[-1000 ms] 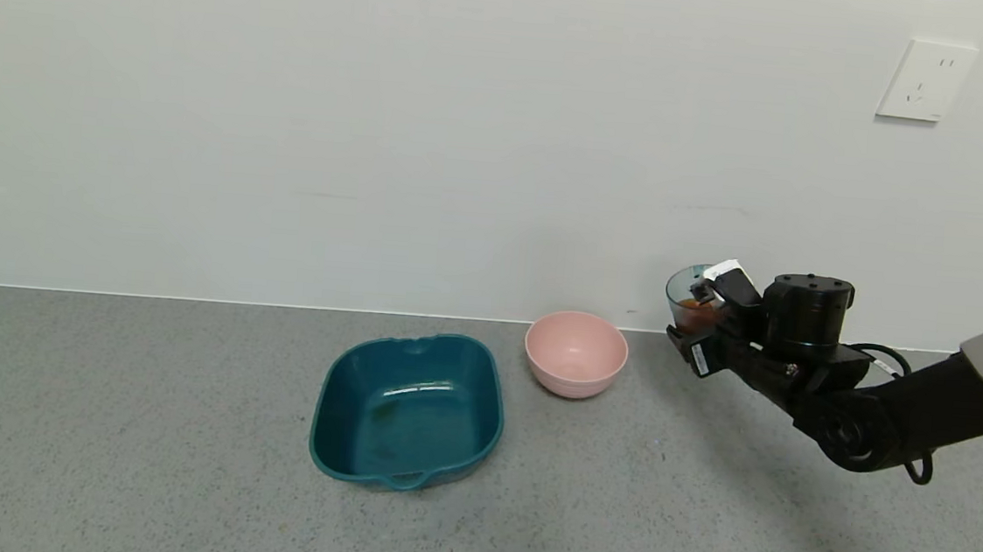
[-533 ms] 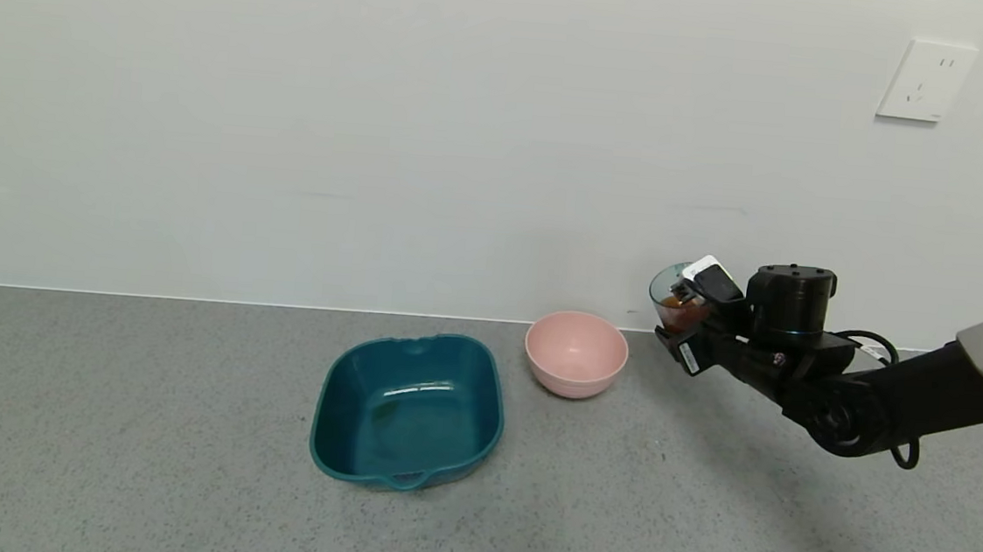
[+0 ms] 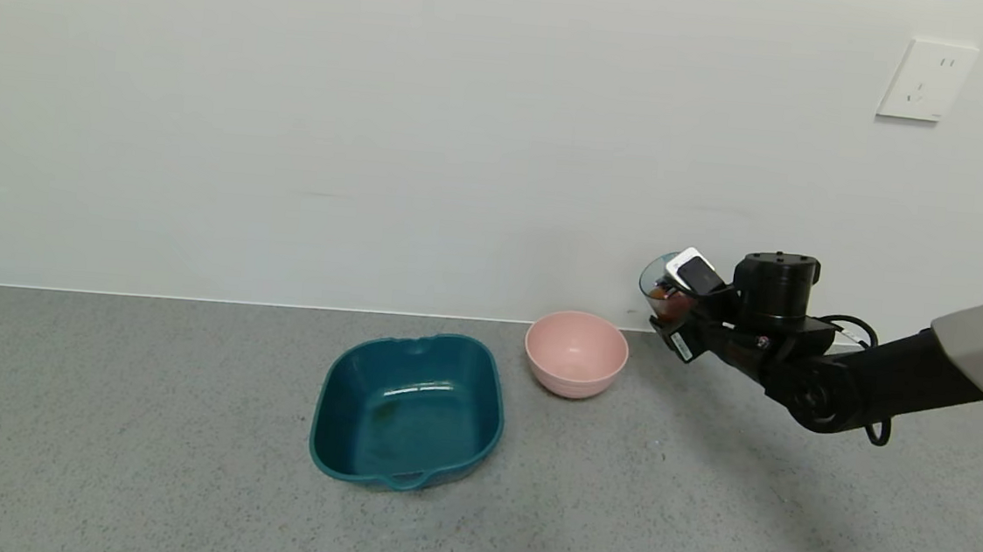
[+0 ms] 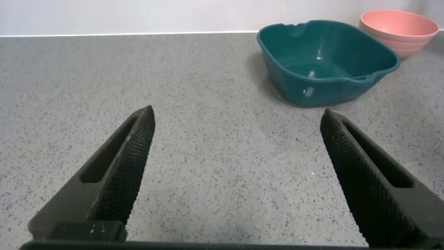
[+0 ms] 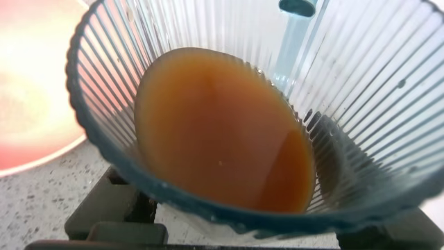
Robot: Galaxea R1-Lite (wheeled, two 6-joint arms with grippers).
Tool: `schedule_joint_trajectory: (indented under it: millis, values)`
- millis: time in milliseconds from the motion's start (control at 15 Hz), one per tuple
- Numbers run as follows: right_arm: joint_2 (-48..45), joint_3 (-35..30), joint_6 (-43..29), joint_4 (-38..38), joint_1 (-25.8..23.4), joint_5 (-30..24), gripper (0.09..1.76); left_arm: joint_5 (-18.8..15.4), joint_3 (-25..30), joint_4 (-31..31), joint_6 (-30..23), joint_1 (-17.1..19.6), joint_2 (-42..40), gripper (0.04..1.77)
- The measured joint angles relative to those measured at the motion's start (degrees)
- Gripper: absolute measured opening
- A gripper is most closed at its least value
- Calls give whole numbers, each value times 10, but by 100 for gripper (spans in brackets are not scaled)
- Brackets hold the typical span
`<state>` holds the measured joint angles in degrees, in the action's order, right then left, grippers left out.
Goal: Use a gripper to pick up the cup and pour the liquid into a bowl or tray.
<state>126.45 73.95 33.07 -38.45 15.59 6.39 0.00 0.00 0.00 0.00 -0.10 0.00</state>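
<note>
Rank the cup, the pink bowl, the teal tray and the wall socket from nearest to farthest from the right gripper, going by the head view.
1. The cup, held in the right gripper itself.
2. The pink bowl, just to the gripper's left on the counter.
3. The teal tray, beyond the bowl, farther left and nearer the robot.
4. The wall socket, up on the wall to the gripper's right.

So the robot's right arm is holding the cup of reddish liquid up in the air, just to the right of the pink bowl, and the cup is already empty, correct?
Not quite: the cup is not empty. The right wrist view shows the liquid pooled inside it. The rest holds: the right gripper has its jaws shut on the cup, raised just right of the pink bowl.
</note>
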Motion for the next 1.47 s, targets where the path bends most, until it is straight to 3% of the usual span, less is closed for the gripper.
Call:
schedule_joint_trajectory:
  millis: [267, 800, 1467]
  values:
    - [17, 41, 29, 36, 7, 3, 136, 0, 0, 0, 0, 0, 0, 172]
    - [53, 68, 82, 37, 29, 9, 136, 0, 0, 0, 0, 0, 0, 172]
    - [83, 98, 195, 35, 55, 96, 136, 0, 0, 0, 0, 0, 0, 172]
